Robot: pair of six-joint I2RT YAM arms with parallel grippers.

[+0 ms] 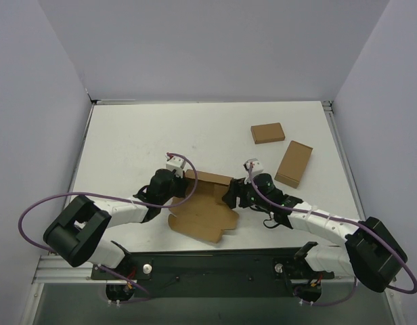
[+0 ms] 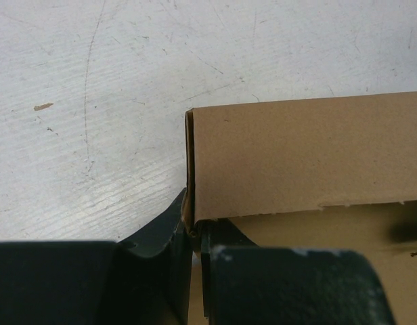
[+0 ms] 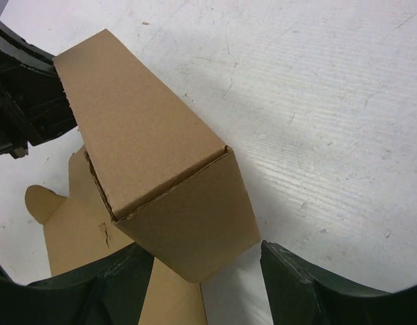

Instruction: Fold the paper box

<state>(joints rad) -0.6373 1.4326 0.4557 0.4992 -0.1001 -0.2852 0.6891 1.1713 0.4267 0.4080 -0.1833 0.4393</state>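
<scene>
The paper box [image 1: 198,215] is a brown cardboard sheet lying partly folded at the table's near middle, its far wall standing up. My left gripper [image 1: 189,183] is at that wall's left end. In the left wrist view it [image 2: 193,227] is shut on the wall's corner edge of the box [image 2: 303,149]. My right gripper [image 1: 231,196] is at the wall's right end. In the right wrist view it [image 3: 202,288] is open, and the box's [image 3: 141,128] end flap [image 3: 195,223] hangs between the two fingers, touching neither.
Two smaller brown boxes lie at the back right, one flat [image 1: 267,133] and one angled [image 1: 294,163]. The white table [image 1: 141,135] is walled on the left, far and right sides. The left gripper's black body [image 3: 22,101] shows at the right wrist view's upper left.
</scene>
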